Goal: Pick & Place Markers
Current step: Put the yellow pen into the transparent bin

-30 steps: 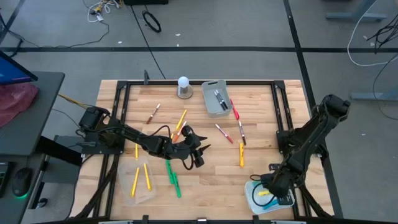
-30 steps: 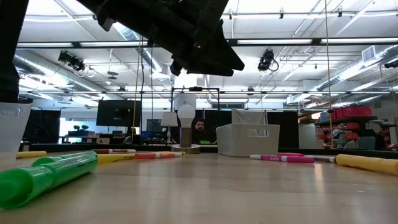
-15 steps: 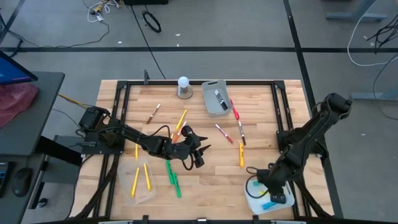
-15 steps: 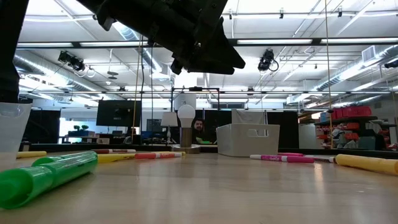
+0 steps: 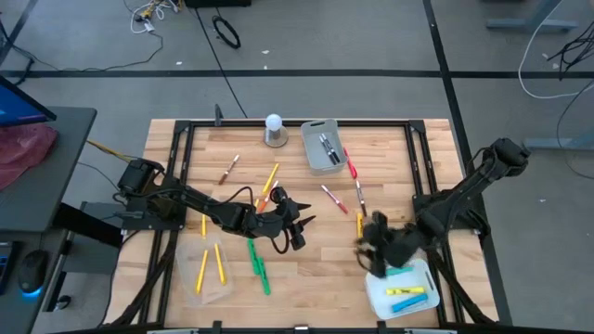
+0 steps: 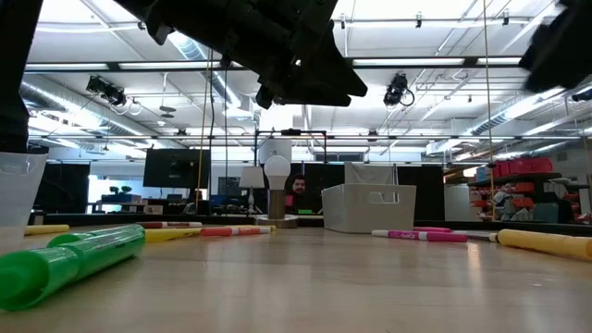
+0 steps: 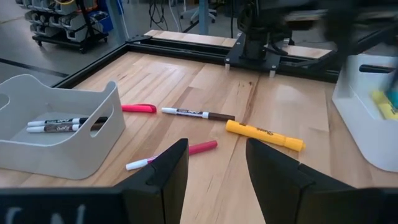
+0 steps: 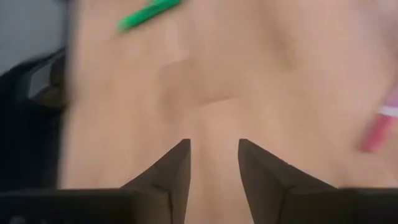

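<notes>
High view: my right gripper [image 5: 371, 239] hangs just beside the white bin [image 5: 415, 299], which holds yellow and blue markers; the loose yellow marker [image 5: 360, 230] lies close by, red and dark ones nearer the grey tray [image 5: 321, 147]. Left gripper [image 5: 295, 227] waits mid-table above and right of the green markers [image 5: 258, 263] in view. Low view: green marker [image 6: 69, 261] lies in front, grey tray behind. Left wrist view: fingers parted, nothing between; yellow marker [image 7: 264, 135] ahead. Right wrist view: fingers apart, empty, bare wood below. I'd square the jaws across the yellow marker's middle, descend slowly, then close.
</notes>
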